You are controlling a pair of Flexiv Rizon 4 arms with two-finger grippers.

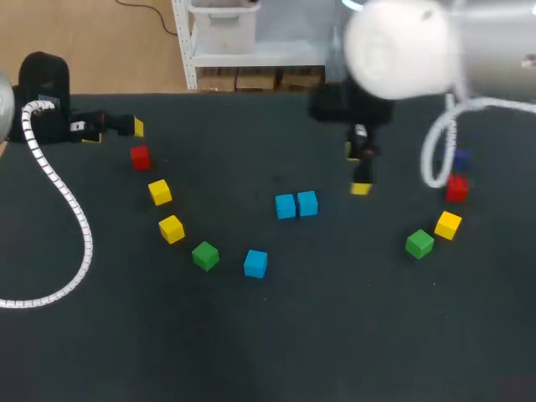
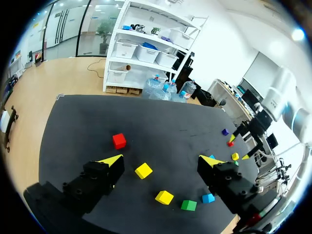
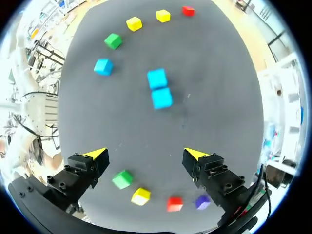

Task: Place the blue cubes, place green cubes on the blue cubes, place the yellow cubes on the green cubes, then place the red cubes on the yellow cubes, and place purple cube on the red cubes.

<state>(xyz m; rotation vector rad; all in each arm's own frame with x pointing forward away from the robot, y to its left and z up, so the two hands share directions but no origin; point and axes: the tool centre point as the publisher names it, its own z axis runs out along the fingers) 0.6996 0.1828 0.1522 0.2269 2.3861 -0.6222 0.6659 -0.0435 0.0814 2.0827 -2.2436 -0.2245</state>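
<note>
Two grippers, both spread wide and holding nothing. The left gripper (image 1: pixel 126 127) hangs at ten o'clock on the bench (image 1: pixel 268 335). From it an arc curves toward six o'clock: a red cube (image 1: pixel 140 157), two yellow cubes (image 1: pixel 160 192), a green cube (image 1: pixel 205 255) and a lone blue cube (image 1: pixel 255 263). The right gripper (image 1: pixel 358 172) hangs near one o'clock. At its seven o'clock, the blue pair (image 1: pixel 296 204) sits touching, mid-bench. Toward three o'clock lie a purple cube (image 1: pixel 460 157), second red cube (image 1: pixel 456 188), third yellow cube (image 1: pixel 447 224) and second green cube (image 1: pixel 420 244).
</note>
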